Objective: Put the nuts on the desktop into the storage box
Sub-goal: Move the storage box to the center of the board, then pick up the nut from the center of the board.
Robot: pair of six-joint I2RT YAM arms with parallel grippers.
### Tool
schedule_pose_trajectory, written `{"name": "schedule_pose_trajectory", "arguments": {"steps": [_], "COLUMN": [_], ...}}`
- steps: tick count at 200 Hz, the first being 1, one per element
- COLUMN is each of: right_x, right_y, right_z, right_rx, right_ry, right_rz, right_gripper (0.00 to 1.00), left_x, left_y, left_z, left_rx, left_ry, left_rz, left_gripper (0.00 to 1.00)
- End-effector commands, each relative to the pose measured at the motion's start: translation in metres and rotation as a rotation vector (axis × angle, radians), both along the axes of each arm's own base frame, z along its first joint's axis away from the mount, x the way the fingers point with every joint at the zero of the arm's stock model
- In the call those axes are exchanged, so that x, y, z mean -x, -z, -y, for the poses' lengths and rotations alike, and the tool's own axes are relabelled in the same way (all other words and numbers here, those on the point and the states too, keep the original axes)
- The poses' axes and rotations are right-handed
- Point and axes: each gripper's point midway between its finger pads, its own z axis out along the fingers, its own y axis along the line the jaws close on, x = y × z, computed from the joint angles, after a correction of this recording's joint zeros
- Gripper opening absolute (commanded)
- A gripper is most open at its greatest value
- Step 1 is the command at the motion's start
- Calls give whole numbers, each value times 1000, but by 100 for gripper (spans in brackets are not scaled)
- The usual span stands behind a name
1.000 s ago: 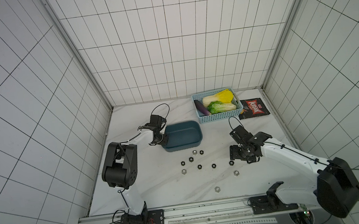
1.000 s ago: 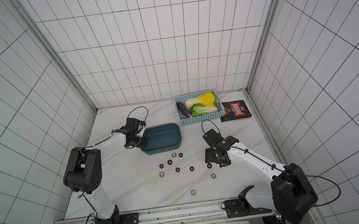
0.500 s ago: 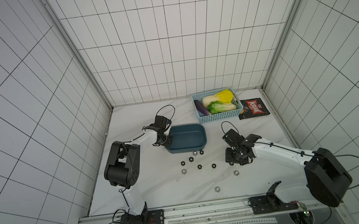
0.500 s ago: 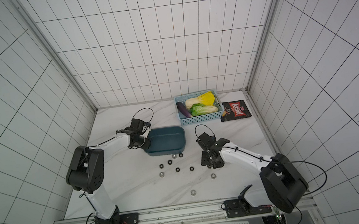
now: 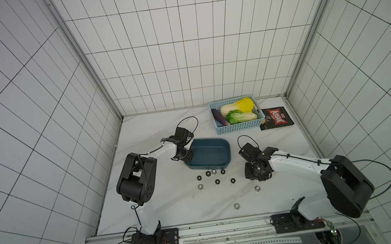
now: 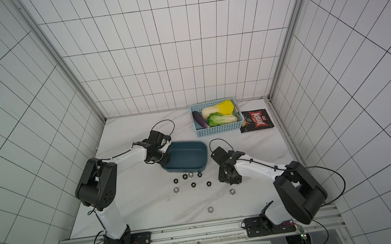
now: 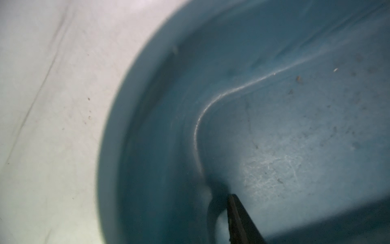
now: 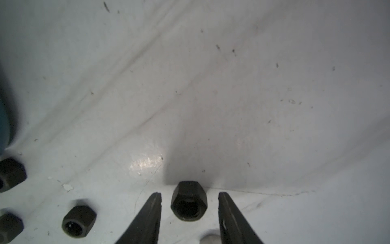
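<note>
Lettering | flat black foil snack packet (image 5: pixel 276 121), lying well beyond my right gripper (image 8: pixel 189 195), towards the back wall and off to its right | one big slanted word in white and red, starts with K, rest too small for me to spell | small print above it unreadable

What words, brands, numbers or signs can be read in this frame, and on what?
"KRAX", as best it reads: red-and-white logo on the black snack packet beside the light blue basket.
Small print above that logo: too small to read.
Nothing else shows readable text.
</note>
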Motion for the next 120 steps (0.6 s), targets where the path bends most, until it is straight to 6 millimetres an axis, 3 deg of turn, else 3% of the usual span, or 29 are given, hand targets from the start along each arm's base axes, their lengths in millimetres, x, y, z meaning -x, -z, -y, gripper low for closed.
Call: {"name": "schedule_pose_trajectory", "arguments": {"steps": [1, 63, 120], "right_x": [5, 4, 2], "right_y": [9, 19, 12], "right_z": [11, 10, 9], "right_rx": [57, 66, 51], "right_ry": [19, 18, 20], "right_rz": [-6, -23, -1], "right_gripper": [45, 36, 25], "left_x": [9, 14, 4], "left_y": [10, 8, -20], "left_z": [5, 12, 20], "left_rx": [-16, 2, 34], "left_ry": [38, 52, 58], "left_rz": [-40, -70, -33], "left_gripper": [38, 53, 70]}}
